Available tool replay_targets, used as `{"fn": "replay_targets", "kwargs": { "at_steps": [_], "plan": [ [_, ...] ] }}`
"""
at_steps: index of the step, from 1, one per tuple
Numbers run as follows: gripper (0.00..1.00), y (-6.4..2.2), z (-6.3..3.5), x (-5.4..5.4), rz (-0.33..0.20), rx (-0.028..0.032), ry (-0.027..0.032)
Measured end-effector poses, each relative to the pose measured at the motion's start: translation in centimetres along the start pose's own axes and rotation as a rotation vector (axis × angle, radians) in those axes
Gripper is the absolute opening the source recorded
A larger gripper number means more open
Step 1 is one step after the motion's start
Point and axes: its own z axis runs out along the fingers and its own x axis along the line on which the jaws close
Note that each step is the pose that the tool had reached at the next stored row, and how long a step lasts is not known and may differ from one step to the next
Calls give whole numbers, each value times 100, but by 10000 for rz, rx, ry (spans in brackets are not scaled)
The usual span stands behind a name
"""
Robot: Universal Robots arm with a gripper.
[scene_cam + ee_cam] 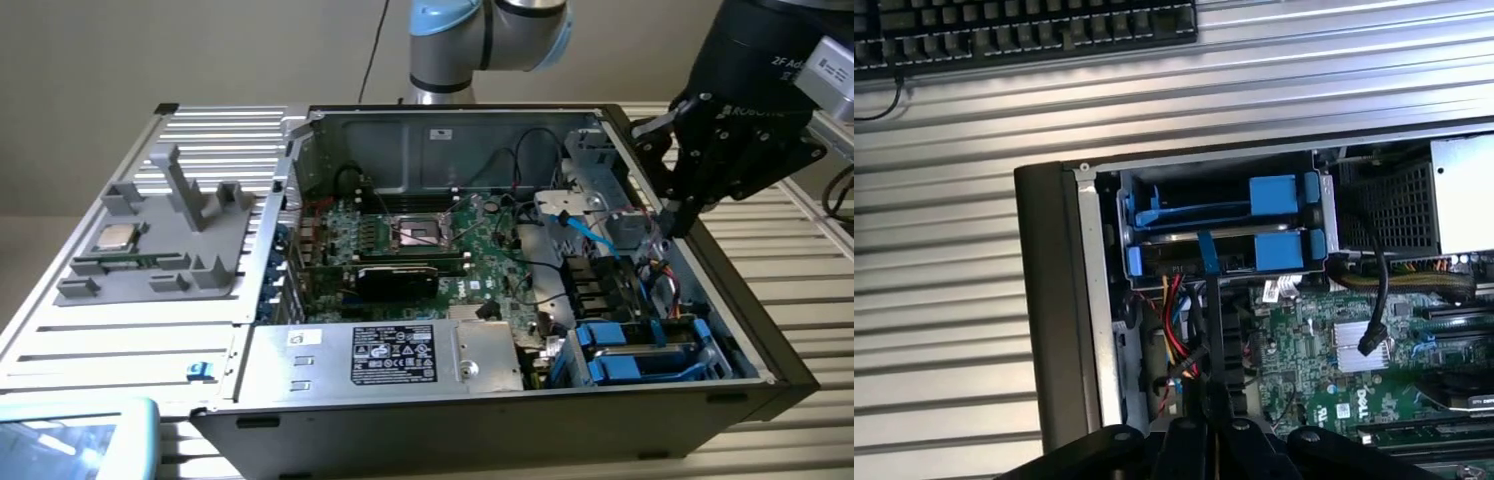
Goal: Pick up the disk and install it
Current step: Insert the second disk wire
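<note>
Inspection taken across the exterior view, from its left to its right, with the open computer case point(747, 330) as the landmark. Beside the case, on the exterior view's left, a grey fixture point(160, 235) rests on the ribbed tabletop, and a small square silver chip point(118, 237) sits on that fixture. Inside the case, the green motherboard point(427, 250) occupies the middle, with the CPU socket point(424, 230) near its centre. Along the case's near edge lies the silver power supply box point(380, 355) with a black label. At the case's near corner on the exterior view's right stands the drive cage point(641, 350), holding bright blue plastic brackets. The disk point(1214, 232), seen edge-on in the wrist view as a thin grey body between blue bracket ends, sits in the lower slot of that cage; a blue bracket point(1204, 200) occupies the slot above it. Red, yellow and black wires point(1174, 340) run just beside the cage. The gripper point(683, 215) hangs over the case's wall on the exterior view's right, above the cage and apart from it; its fingers point(1206, 440) are pressed together and hold nothing. The ribbed tabletop point(944, 330) surrounds the case, and a black keyboard point(1024, 30) lies beyond it.
</note>
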Motion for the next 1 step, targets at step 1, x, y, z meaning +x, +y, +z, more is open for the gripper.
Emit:
{"fn": "replay_targets", "kwargs": {
  "at_steps": [1],
  "plan": [
    [11, 0, 0, 0, -8, 0, 0]
  ]
}}
